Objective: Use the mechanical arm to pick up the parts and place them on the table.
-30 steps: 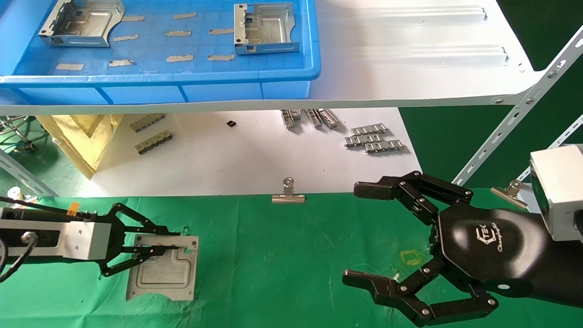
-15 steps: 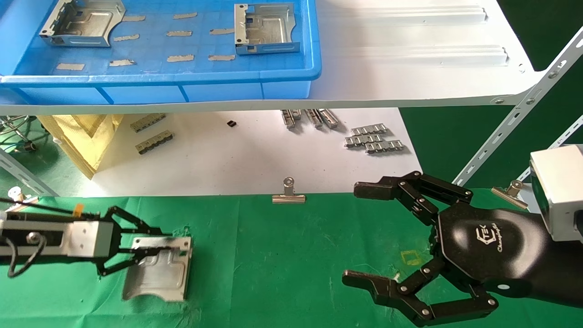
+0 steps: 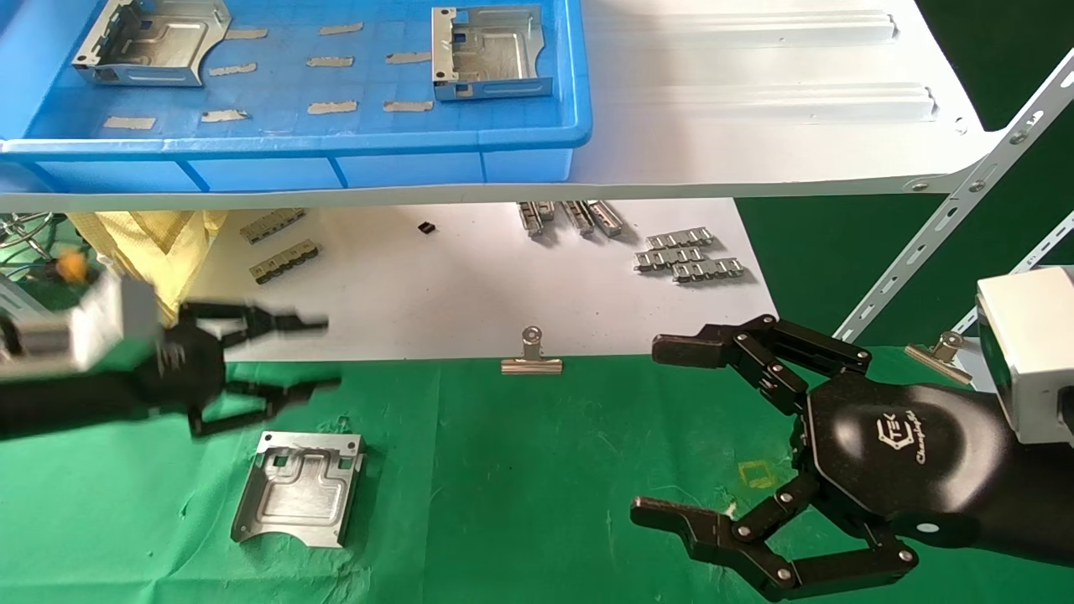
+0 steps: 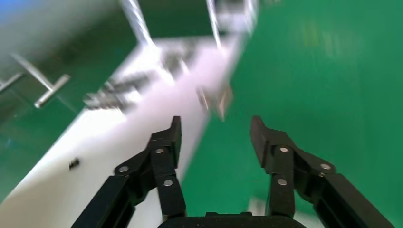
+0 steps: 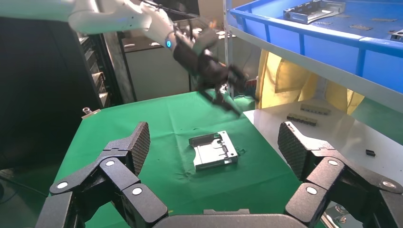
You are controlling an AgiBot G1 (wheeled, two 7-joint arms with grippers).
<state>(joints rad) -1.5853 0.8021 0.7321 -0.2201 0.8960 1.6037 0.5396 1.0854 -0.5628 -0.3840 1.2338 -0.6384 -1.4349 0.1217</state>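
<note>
Lifted away since a second ago, left tool (image 3: 323,355) hovers open and empty above the part (image 3: 299,488) lying flat on green worktop (image 3: 537,470). Right tool (image 3: 663,432) hangs open, idle.

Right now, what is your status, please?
Left gripper open, empty, above the green cloth table. Silvery sheet-metal bracket flat on it. Right gripper open, parked. Nothing blocking.
</note>
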